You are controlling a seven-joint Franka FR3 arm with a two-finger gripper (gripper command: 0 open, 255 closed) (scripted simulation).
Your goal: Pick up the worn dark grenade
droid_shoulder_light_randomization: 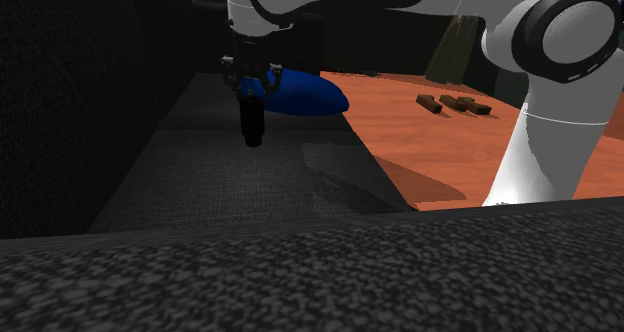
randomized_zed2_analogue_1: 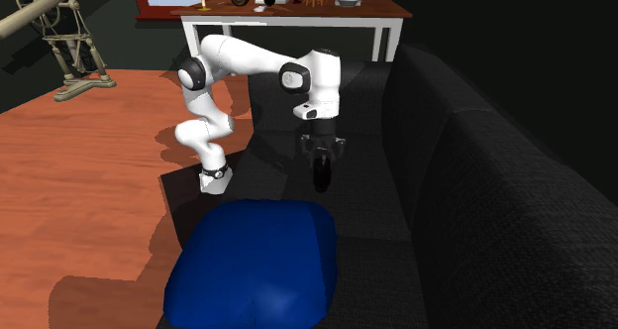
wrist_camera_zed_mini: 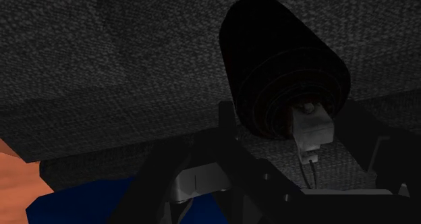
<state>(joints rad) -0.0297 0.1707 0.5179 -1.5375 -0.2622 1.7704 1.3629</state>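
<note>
Tool (droid_shoulder_light_randomization: 250, 96) is clamped narrow on the grenade (droid_shoulder_light_randomization: 251, 122). The fingers grip its top end and the body hangs straight down below them. The grenade is a dark, near-black cylinder, upright, held in the air above the dark sofa seat (droid_shoulder_light_randomization: 250, 195) and not touching it. In the wrist view the grenade (wrist_camera_zed_mini: 283, 74) points away from the camera along the fingers, with a small pale fitting at its near end and the woven seat fabric behind it.

The white arm (randomized_zed2_analogue_1: 248, 59) bends over the seat from the second exterior view's left, with the tool (randomized_zed2_analogue_1: 320, 161) pointing down and the grenade (randomized_zed2_analogue_1: 321, 175) under it. The sofa backrest (randomized_zed2_analogue_1: 475, 178) rises just beside it on that view's right.

A blue cushion (randomized_zed2_analogue_1: 257, 263) lies on the seat, near the grenade but apart from it. In the shoulder view it sits just behind the tool.

An orange wood floor (droid_shoulder_light_randomization: 450, 150) runs alongside the sofa, with a few small brown blocks (droid_shoulder_light_randomization: 455, 105) lying on it, well apart from the grenade.

A white table (randomized_zed2_analogue_1: 297, 18) with small items on top stands by the far wall.
</note>
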